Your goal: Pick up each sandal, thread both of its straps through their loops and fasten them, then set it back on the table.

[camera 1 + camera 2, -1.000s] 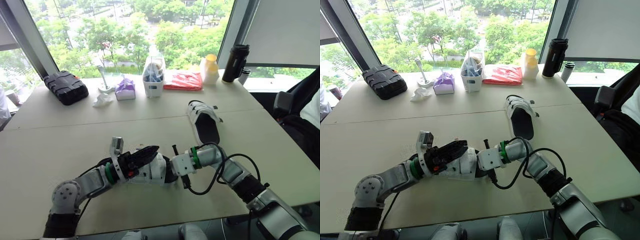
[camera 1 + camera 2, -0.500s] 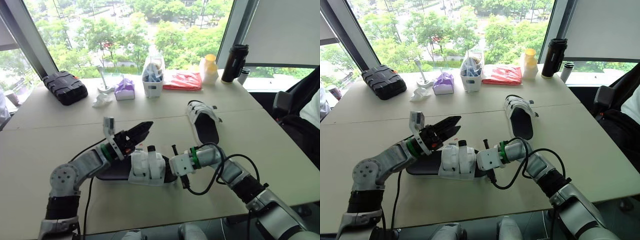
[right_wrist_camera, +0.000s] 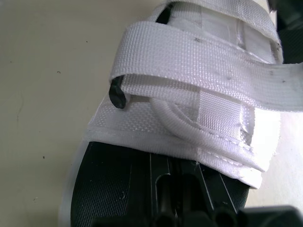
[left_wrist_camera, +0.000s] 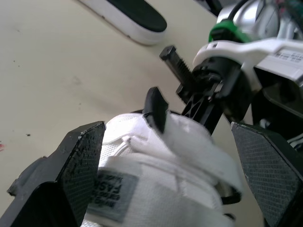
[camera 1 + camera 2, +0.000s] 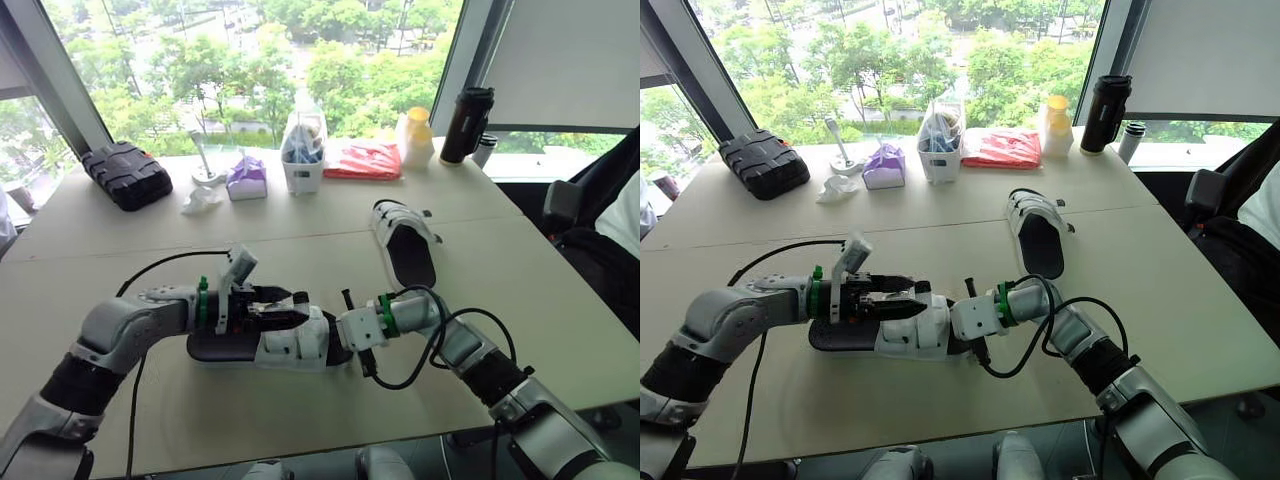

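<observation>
The near sandal (image 5: 275,345), black-soled with white straps, lies flat on the beige table (image 5: 110,250) in front of me. My left gripper (image 5: 282,306) hovers low over its straps and is open. In the left wrist view its two fingers (image 4: 78,163) stand wide on either side of the straps (image 4: 156,156). My right gripper (image 5: 338,342) is shut on the sandal's toe end, with both fingertips together at the toe opening. The second sandal (image 5: 405,245) lies apart, farther back on the right.
Along the window edge stand a black case (image 5: 125,173), a purple tissue pack (image 5: 245,178), a white basket (image 5: 303,160), a red packet (image 5: 362,160), a yellow-capped bottle (image 5: 415,135) and a black flask (image 5: 458,125). A person (image 5: 622,220) sits at the far right.
My left gripper lay over the sandal's straps, rose up and back half a second ago, and has now come down to the straps again. The right gripper has stayed at the toe.
</observation>
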Robot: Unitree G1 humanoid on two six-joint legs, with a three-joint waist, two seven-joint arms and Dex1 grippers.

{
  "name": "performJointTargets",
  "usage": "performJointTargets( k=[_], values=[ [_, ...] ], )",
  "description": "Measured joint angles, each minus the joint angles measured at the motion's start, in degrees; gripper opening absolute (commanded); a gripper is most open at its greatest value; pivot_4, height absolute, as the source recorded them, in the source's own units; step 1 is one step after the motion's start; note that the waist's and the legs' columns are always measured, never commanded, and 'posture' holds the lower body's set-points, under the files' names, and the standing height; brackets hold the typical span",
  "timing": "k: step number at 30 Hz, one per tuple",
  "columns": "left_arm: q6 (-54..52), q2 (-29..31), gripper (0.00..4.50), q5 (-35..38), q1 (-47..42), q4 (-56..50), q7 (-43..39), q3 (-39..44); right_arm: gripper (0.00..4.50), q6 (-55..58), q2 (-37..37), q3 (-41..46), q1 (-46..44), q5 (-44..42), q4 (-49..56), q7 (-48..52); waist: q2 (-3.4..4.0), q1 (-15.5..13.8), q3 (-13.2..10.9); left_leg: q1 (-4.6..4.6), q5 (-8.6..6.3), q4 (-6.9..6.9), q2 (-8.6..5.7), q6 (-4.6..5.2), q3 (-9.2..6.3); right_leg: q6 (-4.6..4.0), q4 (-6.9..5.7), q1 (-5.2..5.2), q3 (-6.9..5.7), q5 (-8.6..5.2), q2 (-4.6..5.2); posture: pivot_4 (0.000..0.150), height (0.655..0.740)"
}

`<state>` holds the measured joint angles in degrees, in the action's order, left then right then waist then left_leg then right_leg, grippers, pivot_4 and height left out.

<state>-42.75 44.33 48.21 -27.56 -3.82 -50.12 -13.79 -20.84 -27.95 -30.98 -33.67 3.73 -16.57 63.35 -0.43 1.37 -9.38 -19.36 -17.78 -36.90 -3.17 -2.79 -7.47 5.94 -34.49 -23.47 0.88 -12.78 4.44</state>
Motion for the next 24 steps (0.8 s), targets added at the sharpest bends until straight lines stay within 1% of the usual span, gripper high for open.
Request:
performJointTargets(
  k=[5,7,10,11,12,14,15,19,20,24],
  values=[
    [2.5,-4.6,4.41,-5.6,-2.3,5.1,-5.8,-0.3,0.0,0.0,0.0,0.0,0.1,0.0,0.0,-0.2,0.01,0.0,0.0,0.0,0.0,0.0,0.0,0.01,-0.03,0.02,0.01,0.0,0.0,0.01,0.0,0.15,0.74],
    [3.4,-5.3,4.41,-7.9,-2.3,6.0,-7.3,-0.5,0.0,0.0,0.0,0.0,0.1,0.0,0.0,-0.3,0.01,0.0,0.0,0.0,0.0,0.01,0.01,0.01,-0.05,0.02,0.0,-0.01,-0.01,0.01,0.0,0.15,0.74],
    [3.6,-5.9,4.41,-9.5,-2.3,6.5,-9.0,-0.4,0.0,0.0,0.0,0.1,0.2,0.0,0.0,-0.3,0.01,-0.1,0.0,0.0,0.0,0.0,0.01,0.01,-0.07,0.03,0.0,0.0,-0.01,0.01,0.02,0.15,0.74],
    [3.7,-7.2,3.89,-9.7,-2.3,6.5,-9.9,-0.1,0.0,0.0,0.0,0.2,0.2,0.0,0.0,-0.3,0.01,-0.2,0.0,0.0,0.0,0.0,0.01,0.01,-0.07,0.03,0.01,0.0,-0.01,0.01,0.02,0.15,0.74],
    [3.8,-7.9,3.57,-9.7,-2.3,6.4,-10.1,0.2,0.0,0.0,0.0,0.2,0.2,0.0,0.0,-0.3,0.0,-0.2,0.0,0.0,0.0,0.0,0.01,0.01,-0.08,0.03,0.0,0.01,-0.02,0.01,0.02,0.15,0.74],
    [3.4,-9.2,2.68,-9.2,-2.4,6.4,-10.2,2.2,0.0,0.0,0.0,0.2,0.2,0.0,0.0,-0.4,0.01,-0.2,0.0,0.0,0.0,0.0,0.02,0.01,-0.09,0.03,0.0,0.0,-0.02,0.01,0.02,0.15,0.74],
    [3.2,-9.7,2.09,-9.1,-2.4,6.4,-10.2,2.9,0.0,0.0,0.0,0.2,0.2,0.0,0.0,-0.4,0.02,-0.2,0.0,0.0,0.0,0.0,0.01,0.01,-0.09,0.03,0.0,0.0,-0.02,0.01,0.02,0.15,0.74],
    [2.5,-11.1,0.11,-8.8,-2.4,6.3,-10.3,5.3,0.0,0.0,0.0,0.2,0.2,0.0,0.0,-0.4,0.0,-0.2,0.0,0.0,0.0,-0.01,0.01,0.01,-0.1,0.04,0.0,0.01,-0.03,0.02,0.02,0.15,0.74],
    [1.9,-11.3,0.04,-8.6,-2.4,6.1,-10.3,5.9,0.0,0.0,0.0,0.1,0.1,0.0,0.0,-0.5,0.0,-0.2,0.0,0.0,0.0,-0.01,0.01,0.01,-0.1,0.04,0.0,0.01,-0.03,0.02,0.02,0.15,0.74],
    [0.9,-11.4,0.04,-8.6,-2.4,5.2,-10.9,6.7,0.0,0.0,0.0,0.1,0.1,0.0,-0.1,-0.6,0.0,-0.1,0.0,0.0,0.0,-0.01,0.01,0.01,-0.1,0.04,0.0,0.01,-0.03,0.02,0.02,0.15,0.74]
  ],
)
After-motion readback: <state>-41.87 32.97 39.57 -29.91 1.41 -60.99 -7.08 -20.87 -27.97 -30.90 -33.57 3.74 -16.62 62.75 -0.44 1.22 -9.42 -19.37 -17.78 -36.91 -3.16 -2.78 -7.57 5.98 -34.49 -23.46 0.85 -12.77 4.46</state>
